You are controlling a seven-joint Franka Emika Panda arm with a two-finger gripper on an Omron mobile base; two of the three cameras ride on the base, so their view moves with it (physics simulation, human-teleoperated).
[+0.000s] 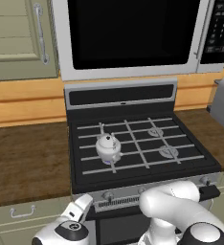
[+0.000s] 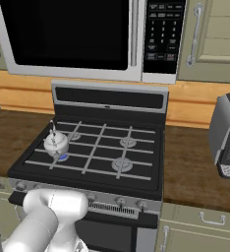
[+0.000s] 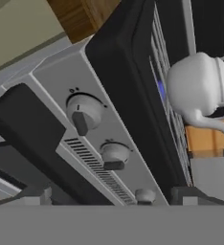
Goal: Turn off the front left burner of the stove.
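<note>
Burner (image 2: 63, 157) glows blue beneath round glossy white kettle (image 2: 56, 143).

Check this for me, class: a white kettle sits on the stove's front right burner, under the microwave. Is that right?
Not quite. The white kettle sits on the front left burner, where a blue glow shows beneath it in the right base view. The rest holds: it is on the stove, under the microwave.

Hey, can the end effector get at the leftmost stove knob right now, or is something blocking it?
Probably yes. In the hand view, the leftmost knob on the stove front strip faces the camera with nothing in front of it. The kettle sits up on the grates.
</note>
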